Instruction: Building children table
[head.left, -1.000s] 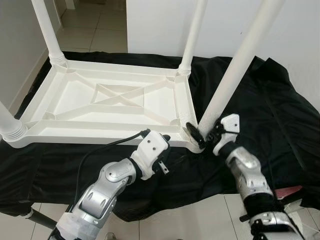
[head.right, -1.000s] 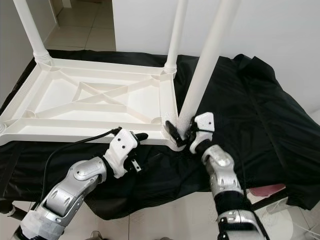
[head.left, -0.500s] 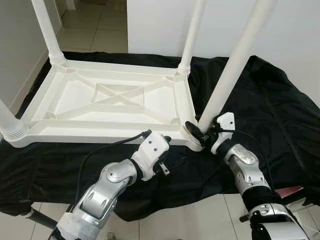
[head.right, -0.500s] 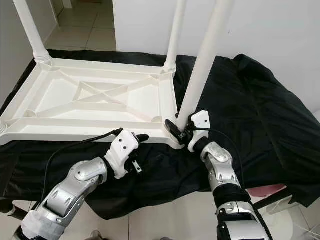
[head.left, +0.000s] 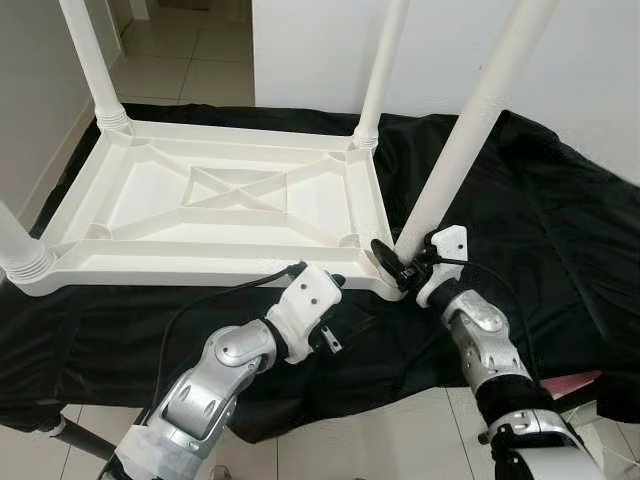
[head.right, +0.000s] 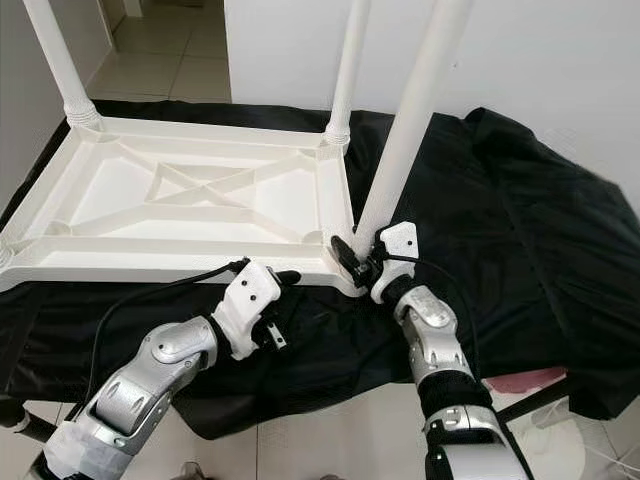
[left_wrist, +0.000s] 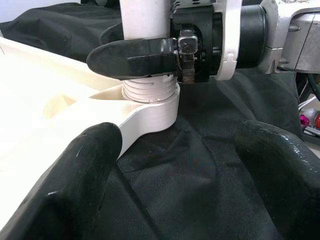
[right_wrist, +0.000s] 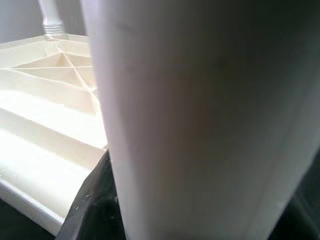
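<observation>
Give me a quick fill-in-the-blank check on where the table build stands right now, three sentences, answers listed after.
1. The white tabletop lies ____ on the black cloth, with its ribbed underside facing up.
2. The right tool is shut on the ____ of the near-right leg, just above the corner socket.
3. The left tool is ____, its fingers apart beside that same corner.

Missing words: upside down; base; open
</observation>
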